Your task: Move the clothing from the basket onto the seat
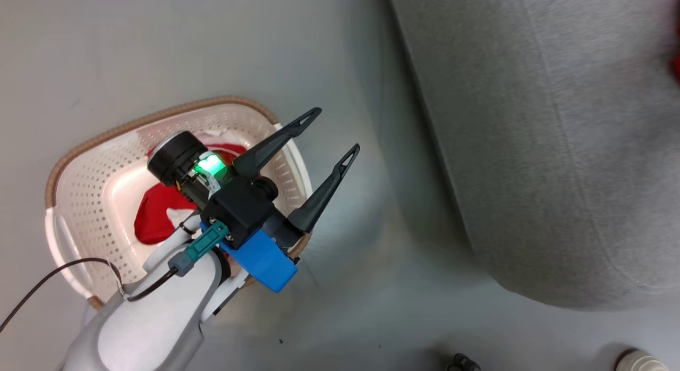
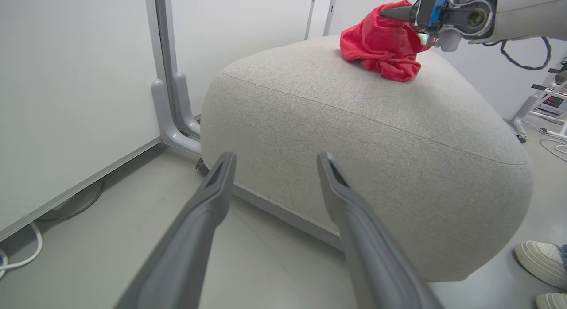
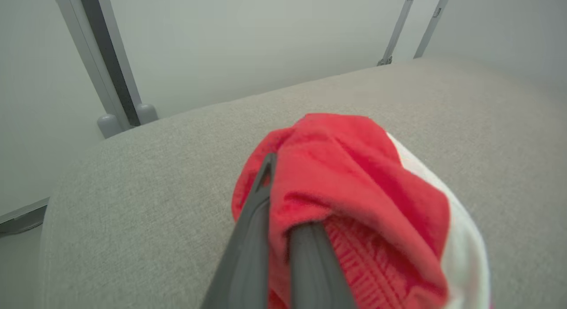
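Pinching a red garment (image 3: 354, 176) shut between its fingers, the right pincer (image 3: 283, 198) holds it on the seat (image 3: 133, 189) just beneath, ready to let go, I'd judge. The left pincer (image 1: 334, 131) gapes empty over the basket (image 1: 159, 116); more red clothing (image 1: 154, 222) lies behind its fingers, likely next.

The basket (image 1: 90, 190) is cream, its walls dotted all over with small holes, under a brown woven-look rim. The clothing (image 1: 154, 225) in it is bright red with white patches. The seat (image 1: 558, 148) is plain grey, finely flecked. The garment (image 3: 354, 180) on the seat's top is the same red, with a white band along one edge. The left gripper (image 1: 337, 129) is black, with a blue block and a green light behind it. The right gripper (image 3: 285, 198) is dark grey. The floor (image 1: 159, 41) is pale grey.
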You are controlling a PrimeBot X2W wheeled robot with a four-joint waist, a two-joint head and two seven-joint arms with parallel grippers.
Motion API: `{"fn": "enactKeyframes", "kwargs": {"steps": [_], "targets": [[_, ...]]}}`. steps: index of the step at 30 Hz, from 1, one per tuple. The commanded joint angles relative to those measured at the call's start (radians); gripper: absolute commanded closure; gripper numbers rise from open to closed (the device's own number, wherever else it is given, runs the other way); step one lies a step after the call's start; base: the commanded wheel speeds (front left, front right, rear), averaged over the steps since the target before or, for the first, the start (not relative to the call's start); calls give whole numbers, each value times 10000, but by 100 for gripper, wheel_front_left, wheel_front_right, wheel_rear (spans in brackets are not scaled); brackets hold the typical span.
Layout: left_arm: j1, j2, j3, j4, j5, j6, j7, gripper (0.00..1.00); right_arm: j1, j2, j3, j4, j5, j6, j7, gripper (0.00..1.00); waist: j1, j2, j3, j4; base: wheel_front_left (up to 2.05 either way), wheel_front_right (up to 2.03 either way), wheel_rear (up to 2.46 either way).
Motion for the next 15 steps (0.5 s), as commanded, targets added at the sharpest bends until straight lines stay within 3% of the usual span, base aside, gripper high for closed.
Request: {"fn": "enactKeyframes", "kwargs": {"steps": [1,4,5,7,8,15], "targets": [[-117,48,-6,-65,9,62,-36,0,-104,71,-42,218,-108,-3,-120,100,-3,-1,349,355,0,0,0],[-51,21,-14,-29,-40,66,-132,0,-81,62,-81,504,-208,-5,-242,100,-3,-1,295,412,0,0,0],[10,-10,-24,14,-76,69,-202,0,-47,28,-62,620,-284,-3,-303,92,-3,-1,244,445,0,0,0],[149,-68,-57,129,-130,91,-332,0,29,13,31,776,-372,-3,-399,27,-3,-1,101,502,0,0,0],[198,-95,-70,213,-171,93,-384,0,94,-8,72,850,-422,-3,-421,0,-3,-1,2,525,0,0,0],[636,-425,-124,1000,-500,92,-878,0,746,-169,538,1214,-635,-5,-530,0,-3,-1,-1091,669,0,0,0]]}}
